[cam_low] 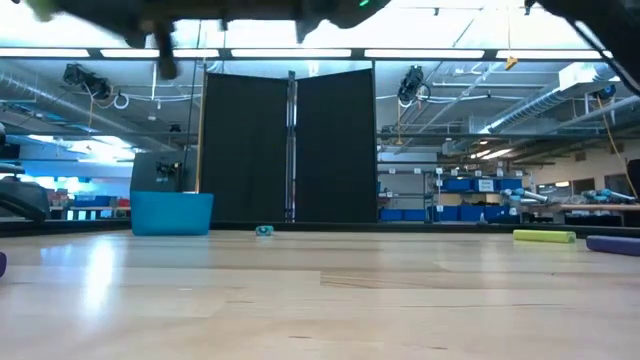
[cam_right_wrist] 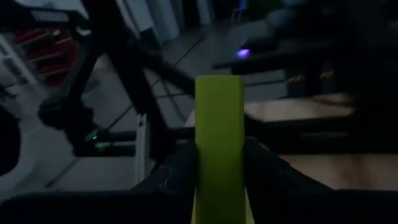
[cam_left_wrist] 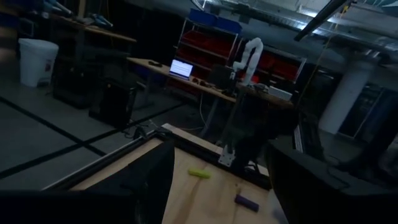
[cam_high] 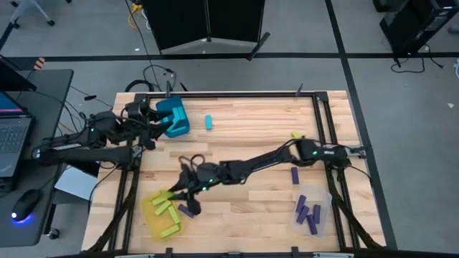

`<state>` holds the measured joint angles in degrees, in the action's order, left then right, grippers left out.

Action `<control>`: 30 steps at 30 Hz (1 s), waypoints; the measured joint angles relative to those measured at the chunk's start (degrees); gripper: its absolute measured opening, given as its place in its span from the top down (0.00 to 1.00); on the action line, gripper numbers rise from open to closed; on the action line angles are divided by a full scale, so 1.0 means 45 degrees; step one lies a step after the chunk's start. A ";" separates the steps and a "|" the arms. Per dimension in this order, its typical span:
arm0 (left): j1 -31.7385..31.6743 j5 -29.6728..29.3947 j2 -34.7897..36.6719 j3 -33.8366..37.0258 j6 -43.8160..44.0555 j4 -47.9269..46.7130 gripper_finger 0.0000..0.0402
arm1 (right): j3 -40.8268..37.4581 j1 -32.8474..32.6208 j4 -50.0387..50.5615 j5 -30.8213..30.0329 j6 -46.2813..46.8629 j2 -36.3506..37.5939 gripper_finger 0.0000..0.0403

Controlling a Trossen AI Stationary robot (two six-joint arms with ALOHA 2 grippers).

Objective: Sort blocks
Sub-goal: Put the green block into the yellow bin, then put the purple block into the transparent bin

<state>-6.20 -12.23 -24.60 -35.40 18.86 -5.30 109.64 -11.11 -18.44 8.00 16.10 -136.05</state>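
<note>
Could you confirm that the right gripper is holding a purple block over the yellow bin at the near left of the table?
Not quite: the block clamped in the right gripper is lime yellow-green, not purple, as the right wrist view shows. The rest holds: the gripper is over the yellow bin.

Wooden table (cam_high: 244, 118) bearing: teal bin (cam_high: 173, 117), yellow bin (cam_high: 153, 218), clear bin (cam_high: 324, 209), scattered blocks (cam_high: 209, 122).

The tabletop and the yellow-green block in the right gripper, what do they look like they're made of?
The tabletop looks like pale wood with a smooth, slightly glossy finish: plank seams and grain show. The block, clamped in the right gripper, looks like matte plastic or painted wood, evenly coloured with crisp edges; which one is unclear.
</note>
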 joint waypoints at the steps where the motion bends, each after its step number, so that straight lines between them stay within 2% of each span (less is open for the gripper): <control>1: 0.0000 0.0048 -0.0002 0.0000 0.0004 -0.0001 0.36 | 0.0501 -0.0049 0.0112 0.0191 0.0137 -0.0419 0.71; 5: -0.0004 0.0233 -0.0005 0.0000 0.0190 -0.0057 0.36 | 0.2593 -0.0298 0.0535 0.0837 0.0753 -0.2101 0.71; 12: -0.0002 0.0274 -0.0010 0.0000 0.0192 -0.0024 0.36 | 0.5274 -0.0634 0.2144 0.1148 0.1243 -0.4021 0.71; 21: -0.0005 0.0267 -0.0019 0.0000 0.0245 -0.0024 0.36 | 0.5577 -0.0835 0.2613 0.0914 0.1579 -0.4367 0.70; 30: 0.0000 0.0262 -0.0019 0.0000 0.0299 -0.0024 0.36 | 0.5570 -0.0846 0.2528 0.0863 0.1427 -0.4367 0.37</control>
<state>-6.20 -11.05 -24.69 -35.40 20.21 -5.41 134.71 -14.91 -7.06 11.89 22.52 -155.70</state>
